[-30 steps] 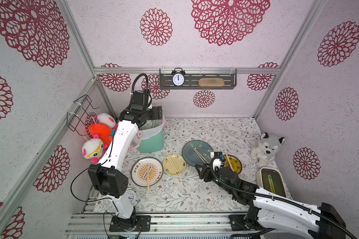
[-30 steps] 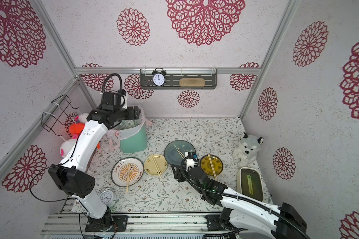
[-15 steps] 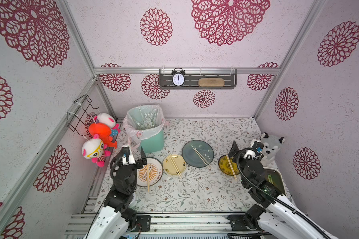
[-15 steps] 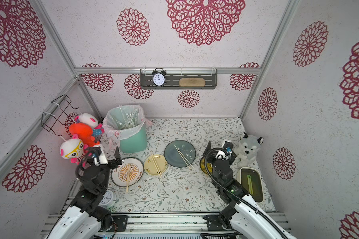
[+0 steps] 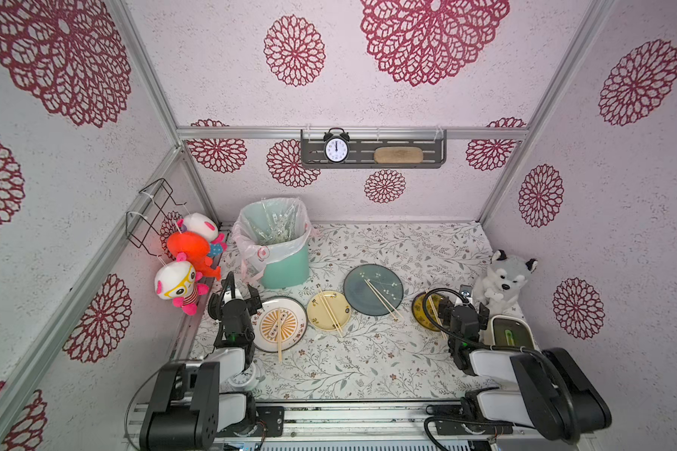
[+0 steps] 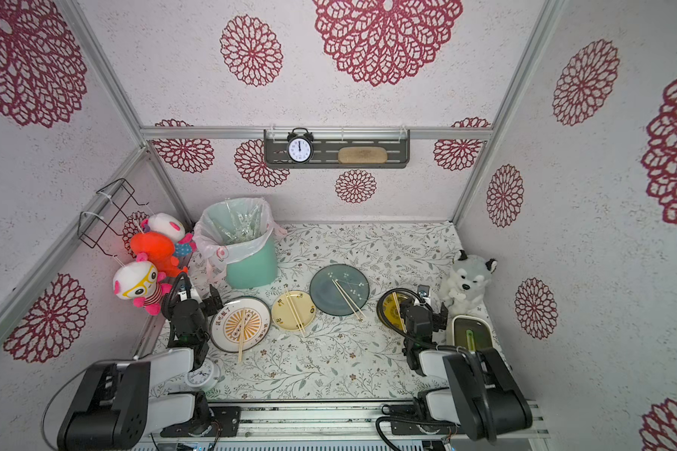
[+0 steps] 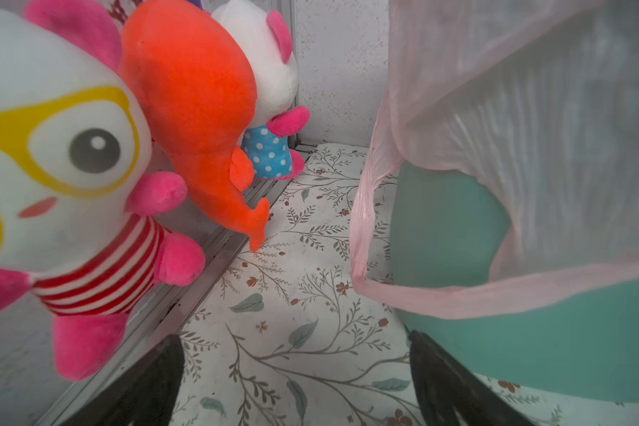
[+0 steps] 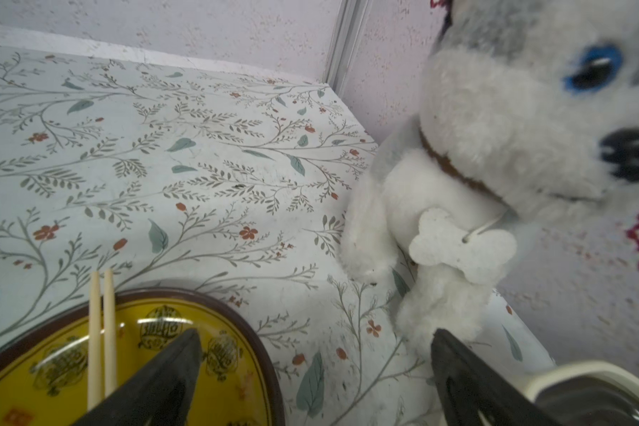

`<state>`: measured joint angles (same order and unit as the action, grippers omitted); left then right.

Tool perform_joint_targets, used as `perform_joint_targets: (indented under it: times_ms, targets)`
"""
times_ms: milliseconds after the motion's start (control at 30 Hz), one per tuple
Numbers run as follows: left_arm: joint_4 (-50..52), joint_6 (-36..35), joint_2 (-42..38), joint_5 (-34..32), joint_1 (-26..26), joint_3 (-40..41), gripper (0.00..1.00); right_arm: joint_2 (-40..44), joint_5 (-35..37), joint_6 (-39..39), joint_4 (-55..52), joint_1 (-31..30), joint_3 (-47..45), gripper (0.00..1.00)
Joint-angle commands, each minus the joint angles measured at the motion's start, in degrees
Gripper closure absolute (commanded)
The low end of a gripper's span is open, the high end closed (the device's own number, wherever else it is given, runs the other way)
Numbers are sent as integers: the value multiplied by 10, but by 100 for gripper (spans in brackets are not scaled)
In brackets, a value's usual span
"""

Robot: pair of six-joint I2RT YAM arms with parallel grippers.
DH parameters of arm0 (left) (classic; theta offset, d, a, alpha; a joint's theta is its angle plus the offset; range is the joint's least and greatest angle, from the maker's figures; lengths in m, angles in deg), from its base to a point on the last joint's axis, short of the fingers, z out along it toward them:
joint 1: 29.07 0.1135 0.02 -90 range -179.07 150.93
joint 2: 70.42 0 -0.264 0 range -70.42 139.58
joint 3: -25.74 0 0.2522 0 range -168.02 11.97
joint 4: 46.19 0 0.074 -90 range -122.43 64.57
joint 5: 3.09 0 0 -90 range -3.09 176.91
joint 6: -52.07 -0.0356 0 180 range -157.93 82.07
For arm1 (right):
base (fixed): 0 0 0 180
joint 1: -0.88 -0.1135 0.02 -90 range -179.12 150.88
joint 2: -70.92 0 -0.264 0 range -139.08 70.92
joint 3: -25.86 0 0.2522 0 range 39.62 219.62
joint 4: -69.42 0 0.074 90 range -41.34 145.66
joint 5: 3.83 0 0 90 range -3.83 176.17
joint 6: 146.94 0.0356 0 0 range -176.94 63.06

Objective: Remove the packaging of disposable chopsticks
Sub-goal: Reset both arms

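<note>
We find the packaging (image 5: 275, 225) heaped inside the bin (image 5: 286, 270), at one o'clock from our nearer left gripper (image 5: 241, 289), while the disposable chopsticks (image 5: 330, 312) lie bare across four plates (image 5: 398, 282), long axes roughly eleven-to-five, and both it and the right gripper (image 5: 473, 301) stand spread wide, empty.

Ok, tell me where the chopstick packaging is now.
In both top views the packaging sits inside the teal bin, at the far left of the table, next to the hanging plush toys.

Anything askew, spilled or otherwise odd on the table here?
Nothing spilled. The chopsticks on the white plate and the pair on the dark plate overhang their rims; a small clock lies by the left arm.
</note>
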<state>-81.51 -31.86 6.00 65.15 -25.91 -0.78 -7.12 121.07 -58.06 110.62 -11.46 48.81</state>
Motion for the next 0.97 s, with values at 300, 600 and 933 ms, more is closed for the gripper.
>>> perform_joint_targets:
  times_ms: [300, 600, 933]
  targets:
    - [-8, 13, 128, 122, 41, -119, 2, -76, -109, 31, 112, 74, 56, 1]
    - [-5, 14, 124, 120, 40, -117, 2, -105, -119, 39, 169, 89, 44, 1]
    - [-4, 15, 124, 120, 40, -117, 2, -101, -126, 38, 152, 89, 47, 1]
